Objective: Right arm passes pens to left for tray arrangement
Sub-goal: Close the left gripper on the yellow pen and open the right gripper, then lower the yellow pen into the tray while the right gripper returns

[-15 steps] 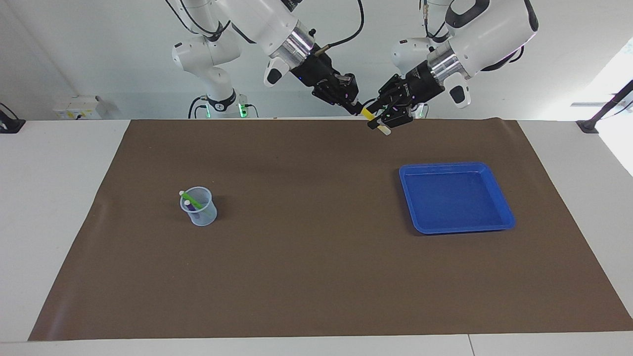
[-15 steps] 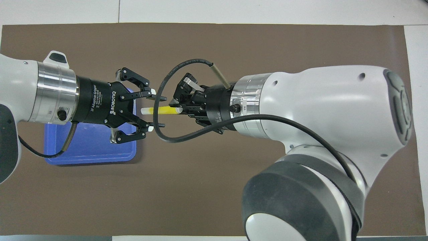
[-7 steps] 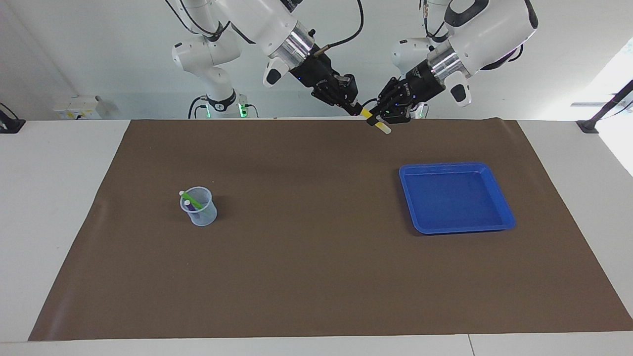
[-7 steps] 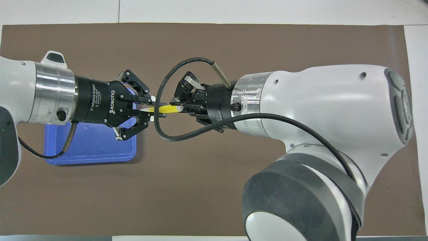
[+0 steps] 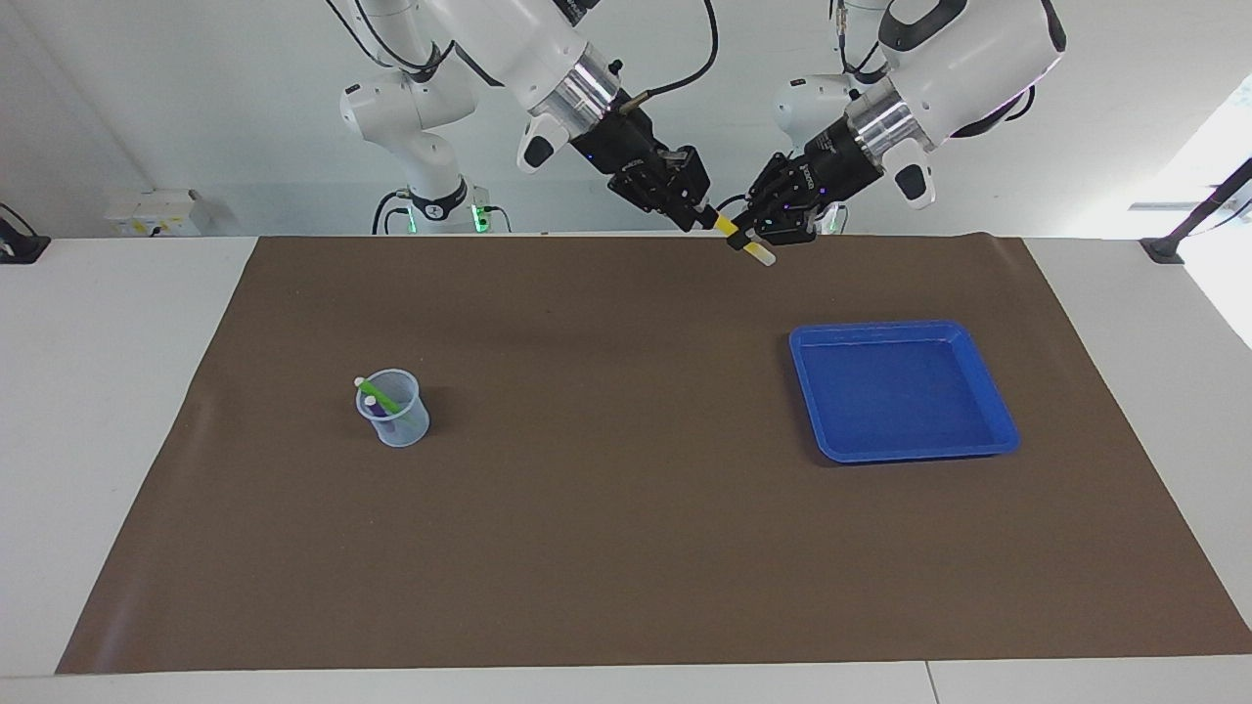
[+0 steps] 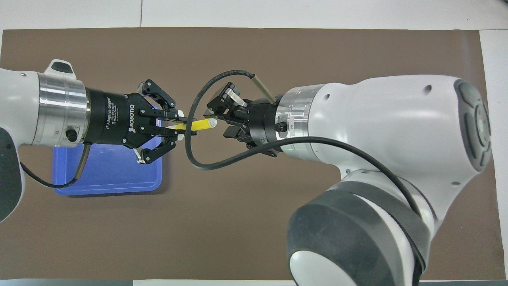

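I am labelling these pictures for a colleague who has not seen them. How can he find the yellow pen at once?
Start at the two arms raised over the brown mat, at the robots' edge of it. The left gripper is shut on the yellow pen, in the air, and the right gripper has let go. It is the only yellow pen; the green pen and the purple one stand in the cup.

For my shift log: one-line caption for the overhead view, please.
Left end effector grips the slim yellow marker pen above the brown mat as the open right end effector releases it.
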`<state>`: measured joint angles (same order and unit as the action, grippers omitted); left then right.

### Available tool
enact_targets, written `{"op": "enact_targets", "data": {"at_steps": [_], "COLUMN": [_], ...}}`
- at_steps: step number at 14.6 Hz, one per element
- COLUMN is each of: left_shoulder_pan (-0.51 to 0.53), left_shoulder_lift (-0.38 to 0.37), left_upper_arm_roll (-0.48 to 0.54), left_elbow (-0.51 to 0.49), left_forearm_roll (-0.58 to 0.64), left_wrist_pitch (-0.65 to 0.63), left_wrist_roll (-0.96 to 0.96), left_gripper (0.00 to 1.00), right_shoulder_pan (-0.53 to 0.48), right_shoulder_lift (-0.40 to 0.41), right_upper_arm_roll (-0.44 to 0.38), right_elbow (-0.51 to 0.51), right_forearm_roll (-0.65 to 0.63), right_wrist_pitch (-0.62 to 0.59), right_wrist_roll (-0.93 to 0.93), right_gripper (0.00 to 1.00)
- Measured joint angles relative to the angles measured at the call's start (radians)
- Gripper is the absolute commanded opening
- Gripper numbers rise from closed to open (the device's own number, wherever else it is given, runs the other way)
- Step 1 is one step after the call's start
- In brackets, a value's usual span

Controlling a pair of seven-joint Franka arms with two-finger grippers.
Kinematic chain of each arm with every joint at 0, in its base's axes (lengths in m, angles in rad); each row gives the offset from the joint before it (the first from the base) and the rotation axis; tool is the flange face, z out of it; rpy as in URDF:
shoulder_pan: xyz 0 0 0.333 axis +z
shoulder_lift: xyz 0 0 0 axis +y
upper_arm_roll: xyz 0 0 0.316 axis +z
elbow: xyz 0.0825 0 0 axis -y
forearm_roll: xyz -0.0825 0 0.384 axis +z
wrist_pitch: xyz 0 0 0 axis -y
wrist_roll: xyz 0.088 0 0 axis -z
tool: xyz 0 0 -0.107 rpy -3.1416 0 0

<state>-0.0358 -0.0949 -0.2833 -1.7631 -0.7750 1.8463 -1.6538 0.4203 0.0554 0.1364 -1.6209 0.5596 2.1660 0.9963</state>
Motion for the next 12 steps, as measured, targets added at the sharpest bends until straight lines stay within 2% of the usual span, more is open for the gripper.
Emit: {"op": "enact_targets", "data": {"at_steps": [3, 5, 9, 12], "left_shoulder_pan": [0.002, 0.003, 0.046, 0.083], "left_shoulder_lift": [0.0, 0.0, -0.025, -0.059], "left_upper_arm_roll": [0.003, 0.006, 0.015, 0.017], "left_elbow": [-0.006, -0.026, -0.116, -0.204], "left_forearm_roll": [0.006, 0.029, 0.048, 0.113], "left_wrist_pitch": [0.037, 0.064, 0.069, 0.069], "left_wrist_roll": [0.008, 0.082, 0.39, 0.677], "left_gripper": [0.0, 0.0, 0.0, 0.0], "right_shoulder_pan": [-0.035, -0.088, -0.194, -0.282], "right_shoulder_lift": [0.0, 0.0, 0.0, -0.003], "right_upper_arm_roll": [-0.003, -0.005, -0.008, -0.011], "right_elbow": [-0.001, -0.001, -0.013, -0.031], "right_forearm_roll": [-0.117, -0.168, -0.301, -0.363], "right_wrist_pitch": [-0.09, -0.147, -0.228, -0.277], "right_wrist_roll": [-0.06, -0.146, -0.356, -0.559], "right_gripper": [1.0, 1.0, 1.0, 1.0]}}
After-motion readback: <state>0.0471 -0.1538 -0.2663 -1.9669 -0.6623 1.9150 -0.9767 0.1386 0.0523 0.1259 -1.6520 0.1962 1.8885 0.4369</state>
